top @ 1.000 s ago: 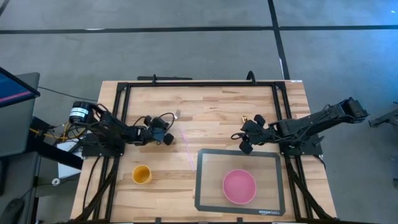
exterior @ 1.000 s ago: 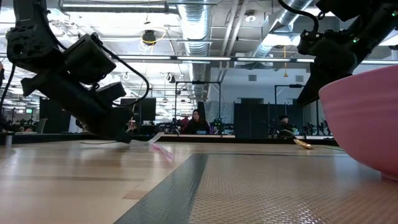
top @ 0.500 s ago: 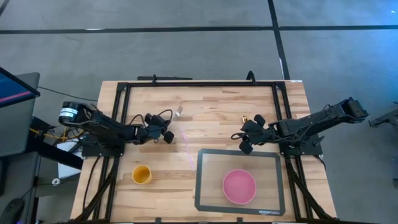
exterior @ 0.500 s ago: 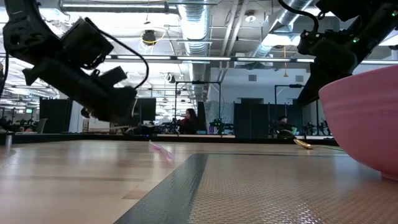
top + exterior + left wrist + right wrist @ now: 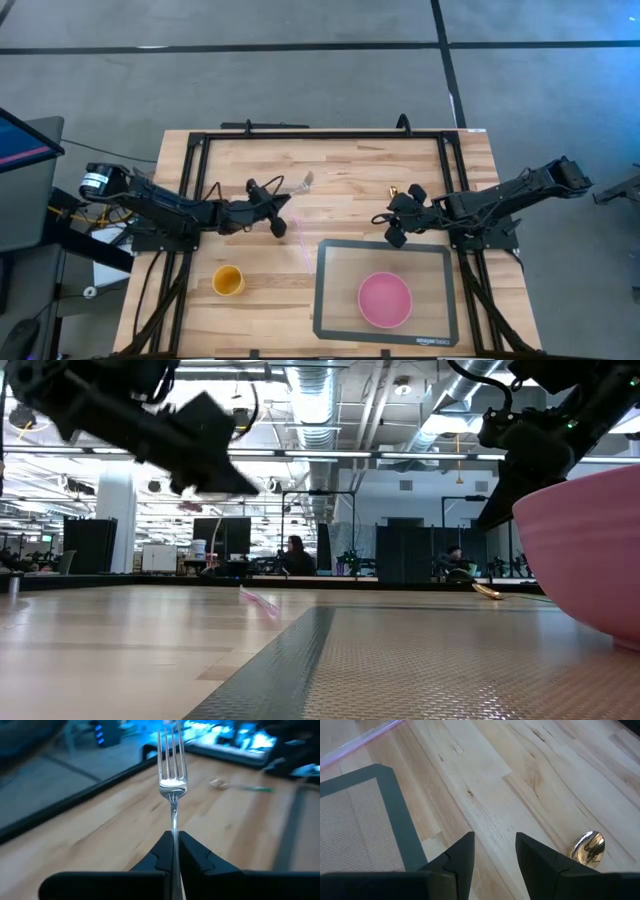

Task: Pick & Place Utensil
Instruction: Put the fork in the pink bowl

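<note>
**Fork pinched by its handle, lifted clear of the table**

The left gripper [image 5: 174,851] is clenched on the slim handle of a metal fork [image 5: 172,774]. In the left wrist view the handle runs straight up from between the two dark fingers [image 5: 196,854], and the tines stand free beyond them. In the high view the fork [image 5: 299,182] shows just left of the frame's centre, above the wooden table [image 5: 340,165], its head pointing toward the upper right of the picture. The low view shows the left arm in the upper left of the frame, well off the tabletop.

The fork looks rigid and light, so its weight should not trouble the grip. Its polished, narrow shaft is probably slippery, though, and with the hold set far down the handle the long free end could pivot or slide between the pads if swung quickly. A hold nearer the neck would likely steady it more.

The right gripper [image 5: 492,857] hangs released and empty at centre right of the high view, just above the dark mat [image 5: 325,290], which carries a pink bowl [image 5: 385,300]. A gold spoon [image 5: 587,847] lies on the wood beside it. A yellow cup [image 5: 228,281] stands at lower left.
</note>
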You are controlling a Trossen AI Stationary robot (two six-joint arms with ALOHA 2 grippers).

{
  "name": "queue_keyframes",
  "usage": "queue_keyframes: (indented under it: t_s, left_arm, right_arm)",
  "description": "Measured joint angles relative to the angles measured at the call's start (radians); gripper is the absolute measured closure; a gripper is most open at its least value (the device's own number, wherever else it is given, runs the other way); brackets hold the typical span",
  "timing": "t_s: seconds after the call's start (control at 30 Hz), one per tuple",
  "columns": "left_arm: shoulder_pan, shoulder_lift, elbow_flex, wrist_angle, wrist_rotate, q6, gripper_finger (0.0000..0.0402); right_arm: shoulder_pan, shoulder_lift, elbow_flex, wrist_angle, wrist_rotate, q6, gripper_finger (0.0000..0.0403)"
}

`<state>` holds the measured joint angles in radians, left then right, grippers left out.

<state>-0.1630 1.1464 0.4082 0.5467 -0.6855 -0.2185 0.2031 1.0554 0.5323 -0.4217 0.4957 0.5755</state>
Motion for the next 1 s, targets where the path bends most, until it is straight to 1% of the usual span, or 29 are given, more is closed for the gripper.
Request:
queue_keyframes:
  t_s: [0.07,0.17,0.33,0.47,0.57,0.77,1.0]
  left_arm:
    - [-0.021,0.009,0.042,0.0,0.031,0.036,0.039]
    - [-0.056,0.022,0.094,0.0,0.05,0.075,0.039]
    - [-0.114,0.057,0.166,-0.006,0.066,0.091,0.039]
    - [-0.154,0.109,0.231,-0.008,0.105,0.097,0.039]
    - [-0.18,0.169,0.292,-0.016,0.123,0.137,0.039]
    - [-0.219,0.278,0.457,-0.134,0.172,0.144,0.039]
    - [-0.256,0.366,0.673,-0.33,0.255,0.135,0.039]
  right_arm:
    - [0.0,0.0,0.0,0.0,0.0,-0.001,0.0267]
    - [0.0,0.0,0.0,0.006,0.0,-0.001,0.0267]
    - [0.0,0.0,0.0,0.01,0.0,-0.002,0.0267]
    - [0.0,0.0,0.0,0.013,0.0,-0.002,0.0267]
    - [0.0,0.0,0.0,0.013,0.0,-0.002,0.0267]
    - [0.0,0.0,0.0,0.013,0.0,-0.002,0.0267]
    - [0.0,0.0,0.0,0.014,0.0,-0.007,0.0267]
